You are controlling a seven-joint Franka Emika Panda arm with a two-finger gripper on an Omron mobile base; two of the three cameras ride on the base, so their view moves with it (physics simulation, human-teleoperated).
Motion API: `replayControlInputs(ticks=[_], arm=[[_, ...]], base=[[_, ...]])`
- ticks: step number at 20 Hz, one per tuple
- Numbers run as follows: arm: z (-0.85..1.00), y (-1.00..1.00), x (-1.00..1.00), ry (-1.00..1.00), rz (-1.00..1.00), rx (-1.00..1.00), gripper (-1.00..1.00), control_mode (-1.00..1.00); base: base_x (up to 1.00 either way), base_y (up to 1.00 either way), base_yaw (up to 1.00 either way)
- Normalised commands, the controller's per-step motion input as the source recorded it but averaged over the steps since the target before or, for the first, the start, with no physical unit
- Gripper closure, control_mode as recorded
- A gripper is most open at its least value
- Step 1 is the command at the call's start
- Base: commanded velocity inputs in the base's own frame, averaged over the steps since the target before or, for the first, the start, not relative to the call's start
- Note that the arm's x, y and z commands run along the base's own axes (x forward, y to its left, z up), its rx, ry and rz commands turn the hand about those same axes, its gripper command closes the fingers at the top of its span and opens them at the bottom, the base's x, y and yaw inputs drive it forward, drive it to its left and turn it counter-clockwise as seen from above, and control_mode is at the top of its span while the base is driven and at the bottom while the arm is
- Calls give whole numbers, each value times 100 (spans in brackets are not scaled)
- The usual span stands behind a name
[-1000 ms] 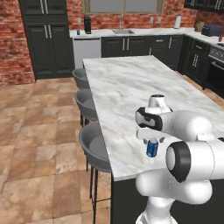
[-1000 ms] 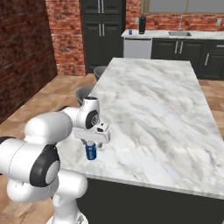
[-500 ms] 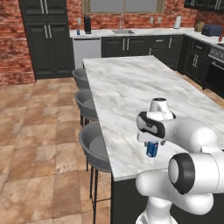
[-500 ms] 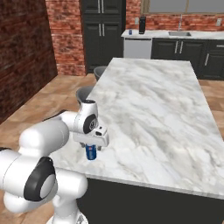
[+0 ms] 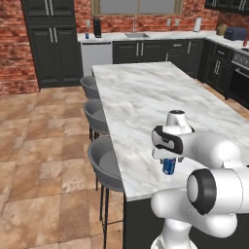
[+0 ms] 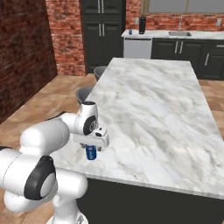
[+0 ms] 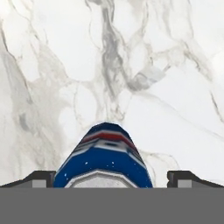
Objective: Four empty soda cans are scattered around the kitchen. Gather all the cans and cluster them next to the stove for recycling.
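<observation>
A blue soda can (image 5: 168, 167) (image 6: 91, 152) with a red-white label stands upright on the marble island (image 5: 141, 97), close to its near edge. My gripper (image 5: 168, 159) (image 6: 91, 148) points straight down over it and is open. In the hand view the can (image 7: 105, 155) rises between the two fingertips (image 7: 39, 178), one on each side, with a gap only to the right one. A second small blue can (image 5: 87, 35) (image 6: 130, 32) stands on the back counter beside a black appliance. The stove (image 5: 242, 61) is at the far right edge.
Three grey stools (image 5: 104, 160) line the island's left side. Dark cabinets and a sink (image 5: 136, 35) run along the back wall. A dark toaster (image 5: 235, 33) sits on the right counter near the stove. The island top (image 6: 153, 100) stretches away beyond the can.
The hand has come down a little around the blue can. The can has not moved, and the jaws have stayed wide.
</observation>
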Motion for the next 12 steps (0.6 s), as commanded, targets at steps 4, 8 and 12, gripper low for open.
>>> replayControlInputs(ticks=[4,8,12], arm=[[-10,0,0,0,0,0,-100,-100],[-15,0,0,0,0,0,-100,-100],[-16,0,0,0,0,0,100,-100]], base=[[0,0,0],[0,0,0],[0,0,0]])
